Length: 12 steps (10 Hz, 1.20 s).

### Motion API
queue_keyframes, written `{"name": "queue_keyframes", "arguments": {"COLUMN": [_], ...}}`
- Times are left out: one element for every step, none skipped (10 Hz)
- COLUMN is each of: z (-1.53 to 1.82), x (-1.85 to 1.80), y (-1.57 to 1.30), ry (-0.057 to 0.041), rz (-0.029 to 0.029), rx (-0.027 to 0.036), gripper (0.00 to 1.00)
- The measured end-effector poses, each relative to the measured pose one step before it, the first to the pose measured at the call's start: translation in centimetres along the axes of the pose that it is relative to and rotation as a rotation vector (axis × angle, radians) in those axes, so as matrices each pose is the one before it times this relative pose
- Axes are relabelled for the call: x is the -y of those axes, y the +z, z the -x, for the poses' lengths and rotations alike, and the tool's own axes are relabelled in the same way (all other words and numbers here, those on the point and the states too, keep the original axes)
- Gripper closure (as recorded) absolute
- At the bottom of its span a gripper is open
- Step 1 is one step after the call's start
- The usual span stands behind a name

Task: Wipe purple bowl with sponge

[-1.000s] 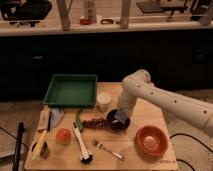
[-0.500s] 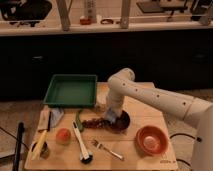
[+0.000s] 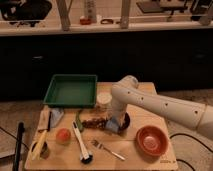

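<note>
The hand [image 3: 116, 119] is low over the bowl [image 3: 126, 121], mid worktop [image 3: 131, 159]. The sponge [image 3: 112, 126] is held in its fingers. The sponge looks soft and light, so keep pinching its sides.

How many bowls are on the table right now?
2. The small dark purple bowl sits centre frame under the gripper; the larger orange-red bowl lies nearer the camera, image-right. The white arm might hide another.
</note>
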Motion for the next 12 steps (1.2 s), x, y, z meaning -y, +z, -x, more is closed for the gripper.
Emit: {"name": "queue_keyframes", "arguments": {"z": [-0.392, -0.427, -0.476, -0.937, -0.764, -1.271, -1.129, -0.894, -0.122, 0.335, 0.892, 0.803], "x": [-1.969, -0.889, -0.628, -0.185, 0.313, 0.759, 0.757, 1.348, 1.143, 1.229, 1.409, 0.933], "y": [-0.752, -0.409, -0.387, -0.370, -0.088, -0.074, 0.026, 0.171, 0.251, 0.277, 0.503, 0.415], "ry": [0.02295, 0.01683, 0.01591, 0.02386, 0.01002, 0.00944, 0.00233, -0.00528, -0.01091, -0.01941, -0.02903, -0.02877], "rz": [-0.00029, 0.00038, 0.00052, 0.00030, -0.00125, -0.00290, 0.00350, -0.00221, 0.00106, 0.00192, 0.00464, 0.00585], "rx": [-0.00721, -0.00857, -0.01144, -0.01948, -0.00868, -0.01211, -0.00775, -0.00459, 0.00073, 0.00253, 0.01039, 0.01233], "gripper": [1.00, 1.00, 1.00, 1.00, 1.00, 1.00, 1.00, 1.00, 1.00, 1.00, 1.00, 1.00]}}
